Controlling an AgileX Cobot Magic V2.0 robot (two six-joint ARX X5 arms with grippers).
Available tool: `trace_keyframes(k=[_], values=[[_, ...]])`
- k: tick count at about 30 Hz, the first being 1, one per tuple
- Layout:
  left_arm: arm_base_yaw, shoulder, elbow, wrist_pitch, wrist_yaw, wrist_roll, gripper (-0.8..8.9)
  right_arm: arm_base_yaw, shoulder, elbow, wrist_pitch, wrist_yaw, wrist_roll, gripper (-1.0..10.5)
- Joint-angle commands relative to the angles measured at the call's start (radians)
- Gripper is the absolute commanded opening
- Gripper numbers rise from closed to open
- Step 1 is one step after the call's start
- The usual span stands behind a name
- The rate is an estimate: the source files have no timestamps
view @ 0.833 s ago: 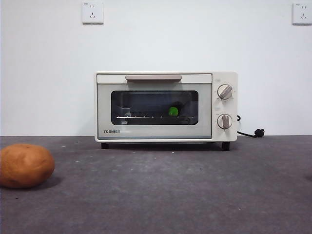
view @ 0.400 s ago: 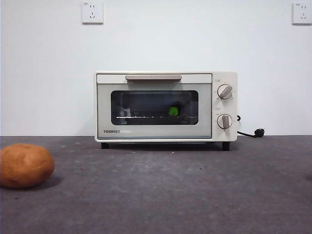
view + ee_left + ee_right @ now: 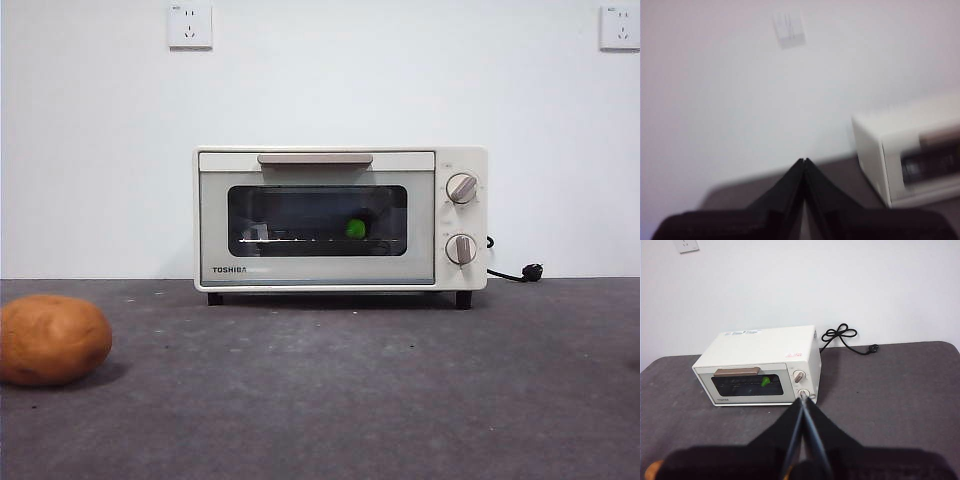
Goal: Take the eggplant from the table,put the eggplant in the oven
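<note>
The oven (image 3: pixel 340 219) stands at the far middle of the counter (image 3: pixel 400 400), its door shut, with "TOSHIBA" printed in dark letters at the door's lower left corner. Through the dark glass the eggplant (image 3: pixel 355 229) lies inside on the wire rack, only its green cap plainly showing, right of the window's middle. The two knobs (image 3: pixel 461 188) sit one above the other on the oven's right panel. In the right wrist view a small red label (image 3: pixel 794 354) on the oven's top is too small to read. A brown potato (image 3: pixel 52 340) rests at the near left. The left pincer (image 3: pixel 803 161) is raised clear of the counter with its jaws pressed together on nothing, and the right pincer (image 3: pixel 802 401) is likewise closed and empty
</note>
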Motion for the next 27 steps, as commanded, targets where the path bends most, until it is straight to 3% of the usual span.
trace_keyframes(k=[1,8,15,27], values=[[0.004,-0.051,-0.132,0.035,0.005,-0.053,-0.04,0.0,0.0,-0.004,-0.025,0.003,0.01,0.0],[0.005,-0.119,-0.361,0.047,-0.031,-0.108,-0.04,0.0,0.002,-0.004,-0.025,0.003,0.01,0.0],[0.004,-0.186,-0.546,0.056,-0.086,-0.224,-0.04,0.0,0.004,-0.004,-0.025,0.003,0.01,0.0],[0.004,-0.182,-0.563,0.075,-0.08,-0.283,-0.04,0.0,0.004,-0.004,-0.025,0.003,0.01,0.0]])
